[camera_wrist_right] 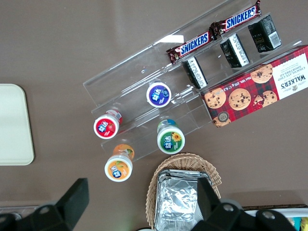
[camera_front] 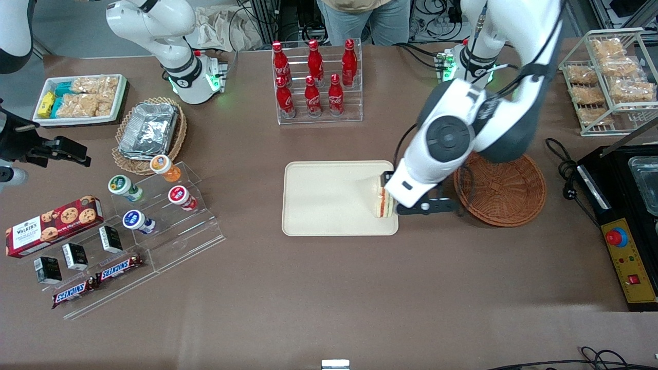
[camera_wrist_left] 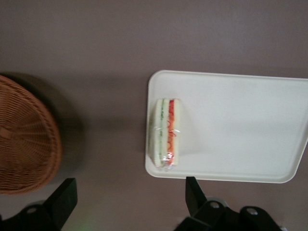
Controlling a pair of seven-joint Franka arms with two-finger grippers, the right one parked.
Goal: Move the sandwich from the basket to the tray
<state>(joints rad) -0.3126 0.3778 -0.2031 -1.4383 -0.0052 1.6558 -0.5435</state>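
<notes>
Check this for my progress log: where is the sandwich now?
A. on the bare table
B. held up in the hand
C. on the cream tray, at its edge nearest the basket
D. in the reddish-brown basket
C: the sandwich lies on the tray; the open hand hangs above, gripping nothing.

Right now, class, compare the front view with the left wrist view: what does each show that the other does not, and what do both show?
Only the front view shows the red cola bottles and the working arm. Both views show the open hand above bare table, between the round reddish-brown wicker basket and the tray. Both show the triangular white-bread sandwich lying on the cream rectangular tray, at its edge nearest the basket.
</notes>
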